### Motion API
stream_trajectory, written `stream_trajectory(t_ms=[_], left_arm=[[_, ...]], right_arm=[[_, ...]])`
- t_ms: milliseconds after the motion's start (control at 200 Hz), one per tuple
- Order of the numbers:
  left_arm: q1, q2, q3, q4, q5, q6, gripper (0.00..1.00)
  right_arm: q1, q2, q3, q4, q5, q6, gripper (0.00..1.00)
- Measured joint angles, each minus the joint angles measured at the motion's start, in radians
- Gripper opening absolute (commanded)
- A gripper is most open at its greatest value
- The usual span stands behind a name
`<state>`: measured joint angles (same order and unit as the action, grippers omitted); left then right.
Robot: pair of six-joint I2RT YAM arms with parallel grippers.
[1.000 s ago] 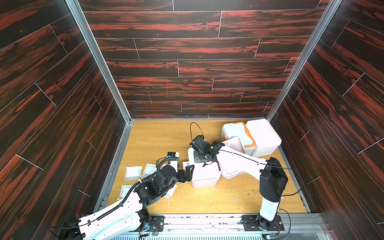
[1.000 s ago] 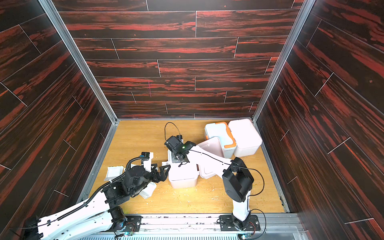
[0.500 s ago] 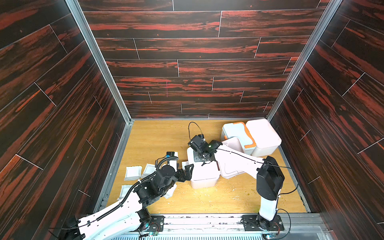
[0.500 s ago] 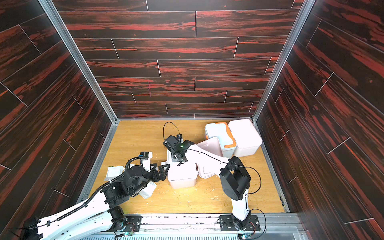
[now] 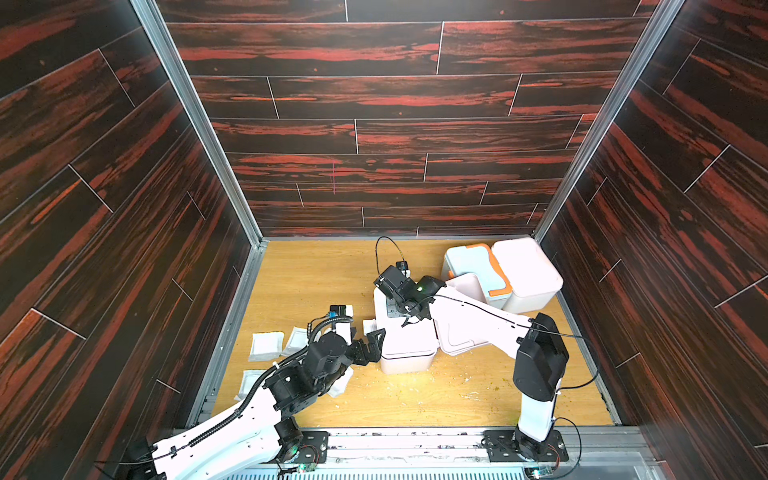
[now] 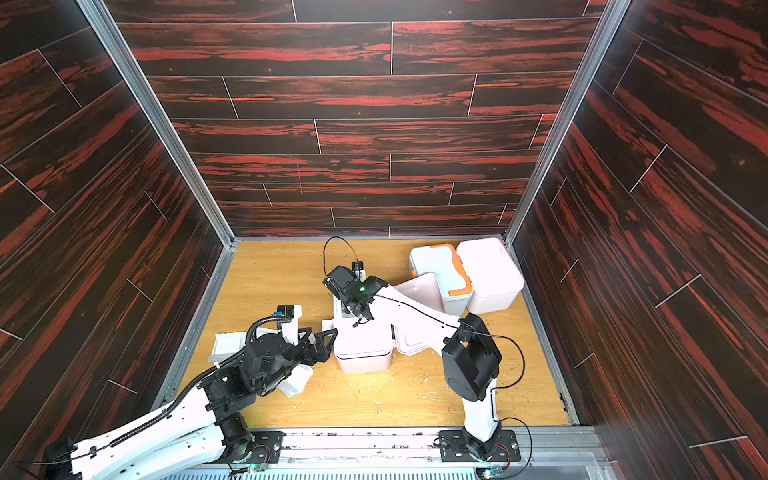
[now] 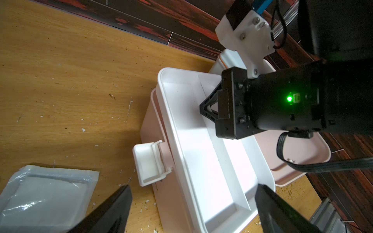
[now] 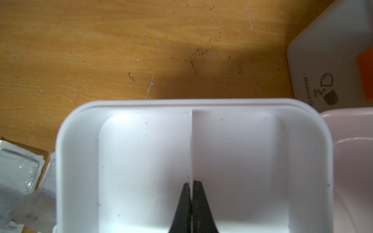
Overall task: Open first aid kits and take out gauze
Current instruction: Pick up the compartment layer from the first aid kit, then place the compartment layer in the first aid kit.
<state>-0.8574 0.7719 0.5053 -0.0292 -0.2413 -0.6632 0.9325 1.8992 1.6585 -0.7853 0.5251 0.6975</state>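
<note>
The open kit (image 5: 409, 353) stands mid-table (image 5: 316, 282), a pale pink box with a white tray (image 7: 201, 153) lifted just above its rim. The right end effector (image 8: 191, 183) reaches down into the tray, its tips pinched together on the thin divider (image 8: 191, 145) that splits the tray into two compartments. Both compartments look bare in the wrist views.

The left end effector (image 5: 371, 344) hovers just beside the kit's left wall with its fingers spread as wide as they go, holding nothing. It is close to the wall, but contact cannot be told. A white latch (image 7: 150, 163) hangs flipped outward on that same side.

The lid (image 5: 461, 343) lies against the kit's right edge, under the right arm. Behind it, the blue-white kit (image 5: 467, 262) with an orange handle and the third kit (image 5: 525, 266) sit side by side, lids on, packed into the back right corner against the wall.

Gauze packets (image 5: 266, 345) lie flat on the table near the left wall, some partly under the left arm. One (image 7: 46, 193) is near the latch.

Bare wood runs from the open kit to the back wall, and a crumb-strewn strip lies in front.
</note>
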Motion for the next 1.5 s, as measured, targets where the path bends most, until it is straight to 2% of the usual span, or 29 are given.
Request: stream_trajectory(t_ms=[155, 266, 401, 686, 1037, 1252, 1498], left_arm=[[0.001, -0.054, 0.000, 0.002, 0.018, 0.000, 1.00], [0.001, -0.106, 0.001, 0.005, 0.026, 0.000, 1.00], [0.001, -0.153, 0.016, 0.002, 0.026, 0.013, 1.00], [0.001, -0.160, 0.126, -0.057, 0.028, 0.088, 1.00], [0.001, -0.180, 0.267, -0.182, 0.027, 0.189, 1.00], [0.001, -0.058, 0.385, -0.245, 0.053, 0.248, 1.00], [0.001, 0.257, 0.588, -0.342, 0.125, 0.298, 1.00]], right_arm=[[0.016, -0.024, -0.004, 0.008, 0.049, -0.027, 0.00], [0.022, -0.112, -0.068, 0.062, 0.068, -0.068, 0.00], [0.023, -0.306, -0.206, 0.185, 0.080, -0.158, 0.00], [0.018, -0.727, -0.476, 0.473, 0.081, -0.379, 0.00], [0.016, -1.220, -0.802, 0.718, 0.180, -0.554, 0.00], [0.016, -1.474, -0.945, 0.844, 0.276, -0.597, 0.00], [0.016, -1.645, -1.029, 0.917, 0.360, -0.629, 0.00]])
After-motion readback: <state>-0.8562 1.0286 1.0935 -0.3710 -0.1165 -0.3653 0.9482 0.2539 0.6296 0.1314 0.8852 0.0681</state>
